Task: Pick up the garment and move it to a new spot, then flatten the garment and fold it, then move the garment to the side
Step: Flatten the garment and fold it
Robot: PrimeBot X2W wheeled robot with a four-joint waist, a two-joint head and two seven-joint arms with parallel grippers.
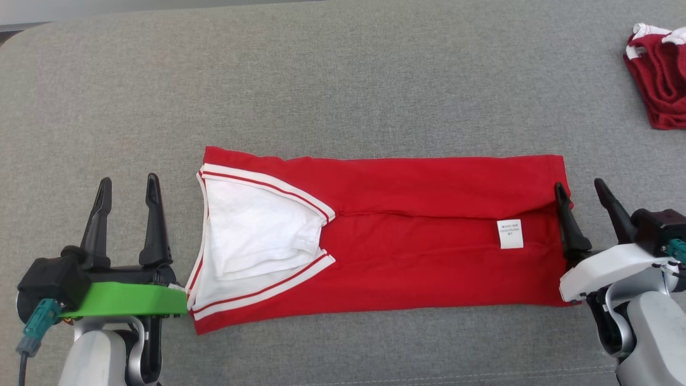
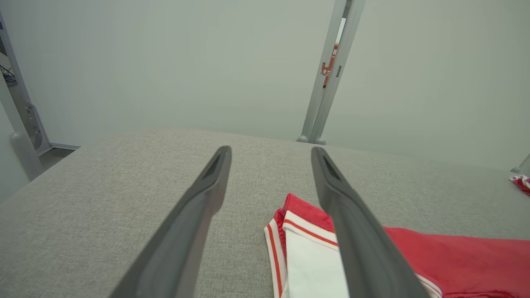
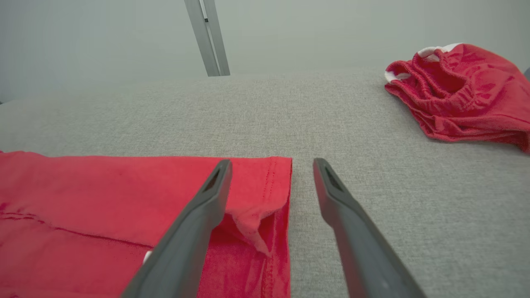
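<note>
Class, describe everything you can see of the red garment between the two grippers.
The red garment lies flat on the grey fabric surface, folded lengthwise into a long band, one flap overlapping the other. It looks like soft knit cotton. Its white-trimmed V-neck with white lining faces the open left gripper. A small white label sits near the hem end, where the open right gripper straddles the edge. Neither grips it.
</note>
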